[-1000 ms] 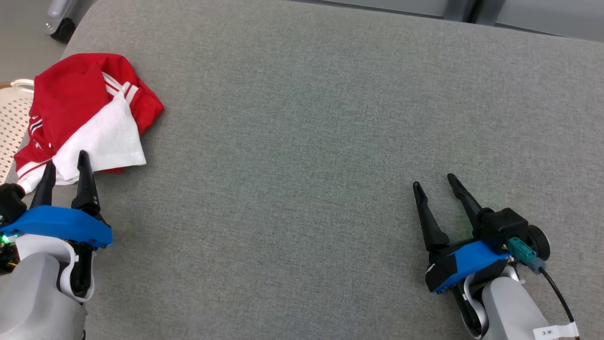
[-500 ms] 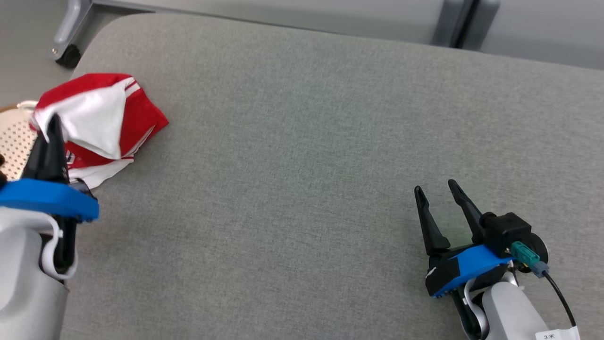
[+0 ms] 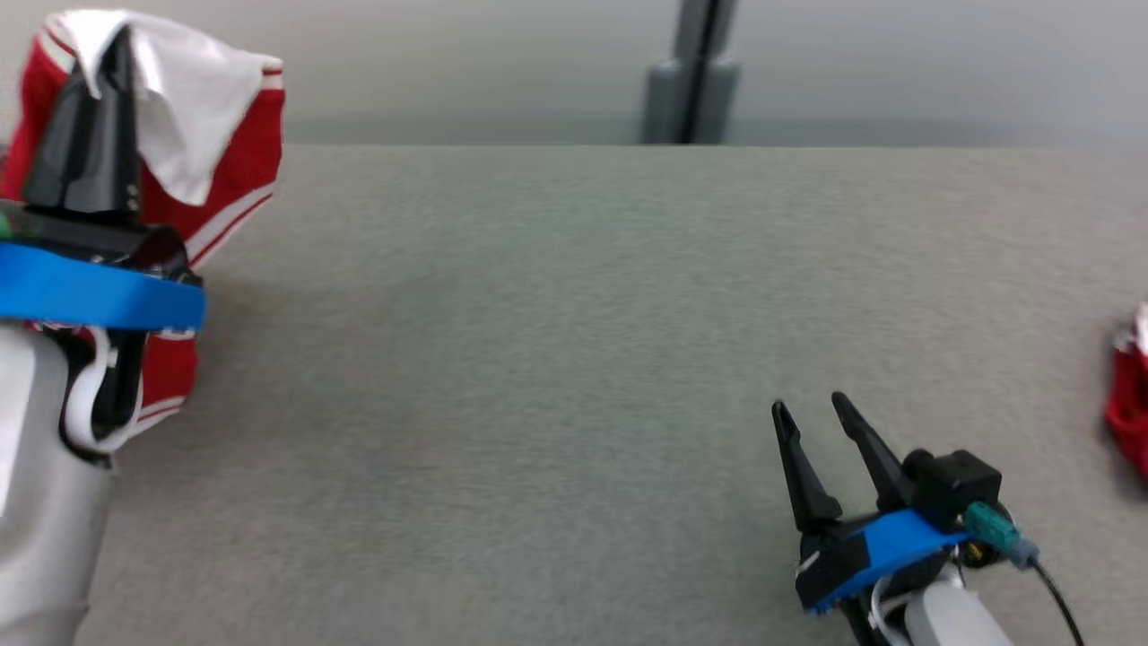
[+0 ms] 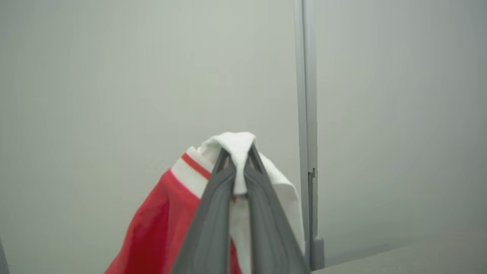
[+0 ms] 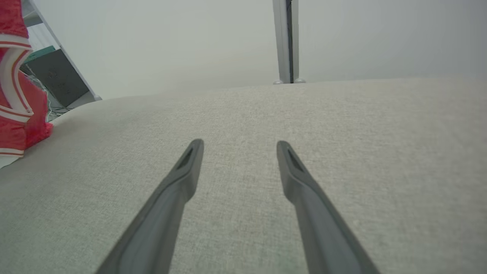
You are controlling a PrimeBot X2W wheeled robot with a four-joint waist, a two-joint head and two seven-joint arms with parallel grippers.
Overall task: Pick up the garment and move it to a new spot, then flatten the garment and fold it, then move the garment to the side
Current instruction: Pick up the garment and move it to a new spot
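Head view, garment (image 3: 224,135): red and white, lifted off the bench (image 3: 538,359), above its left end.
Head view, left jaws: clamped on a white fold at the garment's top. Held high, probably to clear the bench for the carry to a new spot.
Head view, right jaws: apart and empty, low over the bench's near right part. Likely kept back until the flattening.
Head view, red cloth (image 3: 1128,422): at the bench's right edge, cropped, kind unclear.
Left wrist view, left jaws: pressed together on the white fold, with the garment (image 4: 152,228) draped below. Pinched by one edge, so the rest hangs free.
Left wrist view, post (image 4: 306,114): upright behind the bench.
Right wrist view, right jaws: wide apart over bare bench, nothing between.
Right wrist view, garment (image 5: 15,114): at the bench's left end. Lower hem touching or just above it, cannot tell.
Count: one garment held, one red cloth, one post, one bench.
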